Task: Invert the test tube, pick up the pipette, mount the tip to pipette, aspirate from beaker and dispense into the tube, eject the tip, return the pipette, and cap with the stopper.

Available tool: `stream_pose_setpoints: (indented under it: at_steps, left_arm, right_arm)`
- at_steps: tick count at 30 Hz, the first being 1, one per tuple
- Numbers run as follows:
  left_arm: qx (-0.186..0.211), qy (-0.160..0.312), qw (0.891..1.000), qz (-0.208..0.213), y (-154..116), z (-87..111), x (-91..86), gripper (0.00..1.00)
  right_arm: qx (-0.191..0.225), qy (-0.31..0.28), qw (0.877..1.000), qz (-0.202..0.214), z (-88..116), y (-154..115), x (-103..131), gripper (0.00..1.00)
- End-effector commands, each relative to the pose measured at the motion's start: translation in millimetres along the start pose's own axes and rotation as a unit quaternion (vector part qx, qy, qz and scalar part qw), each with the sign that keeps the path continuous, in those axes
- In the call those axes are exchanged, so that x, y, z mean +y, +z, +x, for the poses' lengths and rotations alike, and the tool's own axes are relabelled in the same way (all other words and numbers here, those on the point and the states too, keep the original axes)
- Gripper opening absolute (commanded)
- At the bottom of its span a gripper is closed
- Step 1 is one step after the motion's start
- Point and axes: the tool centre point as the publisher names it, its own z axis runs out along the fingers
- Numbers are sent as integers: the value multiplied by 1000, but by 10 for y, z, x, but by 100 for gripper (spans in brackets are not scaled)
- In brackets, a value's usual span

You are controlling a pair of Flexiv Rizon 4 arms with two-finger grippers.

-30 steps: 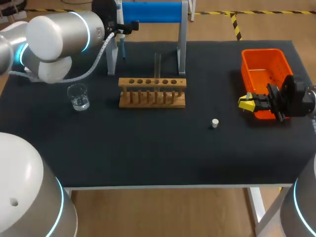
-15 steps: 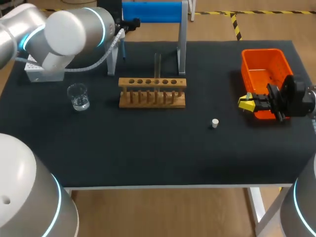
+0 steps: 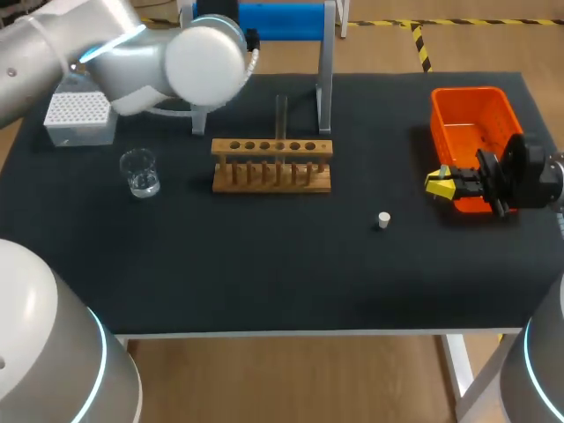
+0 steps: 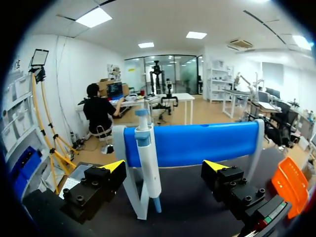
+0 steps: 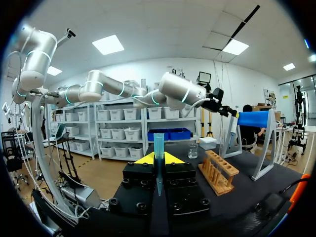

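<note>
Your left gripper [image 4: 165, 167], jaws apart, faces the pipette [image 4: 148, 165] at 12 o'clock, likely to grasp it; right gripper [image 5: 158, 159], 3 o'clock, clamps the tip [image 5: 158, 147] upright, presumably for mounting.

Beaker [image 3: 139, 172] left of rack [image 3: 272, 165]; stopper [image 3: 383, 219] right; bin [image 3: 470, 132] far right.

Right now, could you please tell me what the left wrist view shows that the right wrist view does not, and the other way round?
Only the left wrist view clearly shows the white pipette with a blue top, hanging ahead of the open left gripper. Only the right wrist view shows the translucent blue pipette tip clamped in the right gripper, the wooden test tube rack, the clear glass beaker and the left arm. Both show the blue-barred stand.
</note>
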Motion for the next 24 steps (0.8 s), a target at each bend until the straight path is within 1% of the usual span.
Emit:
stream_pose_setpoints:
  at_steps: [1,4,6,8,10,13,19,24]
  left_arm:
    - [-226,-2,974,-1,23,57,-2,100]
    - [-225,-9,974,-2,43,60,3,100]
    - [-219,-22,976,0,56,58,4,100]
    - [-201,-43,979,4,67,40,8,100]
    - [-190,-54,980,4,74,26,14,100]
    - [-175,-50,983,10,77,21,15,100]
    - [-166,-47,985,15,63,4,20,100]
    - [-136,-52,989,28,47,-37,12,100]
  right_arm:
    - [0,0,1000,0,10,-7,-1,0]
    - [0,0,1000,0,10,-7,-1,0]
    - [0,0,1000,0,10,-7,-1,0]
    - [0,0,1000,0,10,-7,-1,0]
    - [0,0,1000,0,10,-7,-1,0]
    - [0,0,1000,0,10,-7,-1,0]
    - [0,0,1000,0,10,-7,-1,0]
    - [0,0,1000,0,10,-7,-1,0]
